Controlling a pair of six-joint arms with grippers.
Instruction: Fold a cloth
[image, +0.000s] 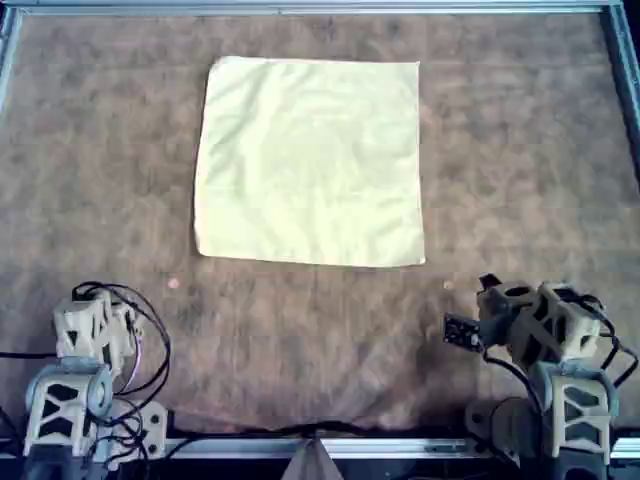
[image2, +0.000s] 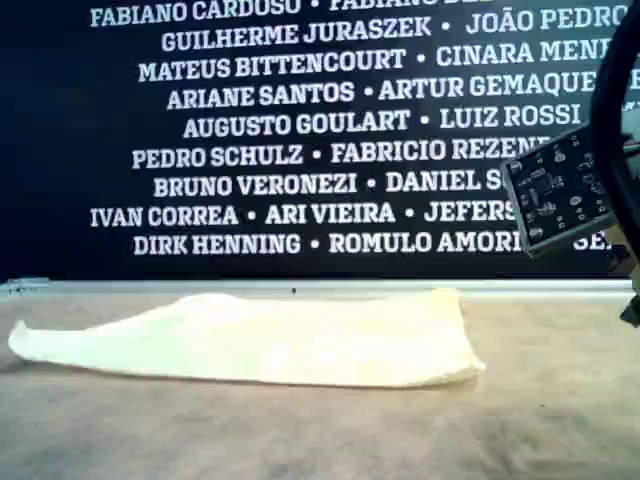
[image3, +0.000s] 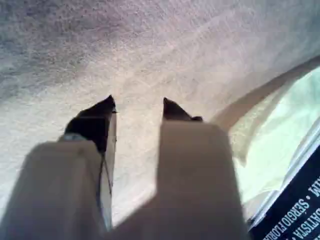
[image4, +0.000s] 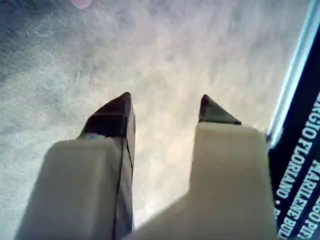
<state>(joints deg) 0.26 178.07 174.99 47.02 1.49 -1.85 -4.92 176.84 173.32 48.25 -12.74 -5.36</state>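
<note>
- The cloth (image: 310, 160) lay spread flat as one pale yellow square on the brown tabletop (image: 520, 150), in the far half of the overhead view and roughly centred between its left and right edges.
- Its surface showed faint wrinkles, and none of its corners was turned over.
- In the exterior view the cloth (image2: 270, 340) looked like a low, wide sheet in front of a metal rail (image2: 300, 286), with a black banner (image2: 280, 120) of white names behind it.
- My first end effector (image3: 139, 102) had its jaws parted by a clear gap, held nothing, and hung above bare tabletop.
- In the first wrist view the cloth (image3: 280, 135) appeared off to one side, apart from the dark fingertips (image3: 102, 112).
- My second end effector (image4: 165, 100) was also spread open and empty, over bare tabletop, with no cloth between or under its fingertips (image4: 117, 107).
- A small pink spot (image4: 81, 3) sat on the tabletop beyond the second end effector; the overhead view showed a similar spot (image: 173, 284) near the cloth's near left corner.
- Two arms stood at the near edge in the overhead view, one at the left (image: 90, 345) and one at the right (image: 545, 330), both clear of the cloth.
- A small circuit board (image2: 555, 190) on an arm showed at the exterior view's right.
</note>
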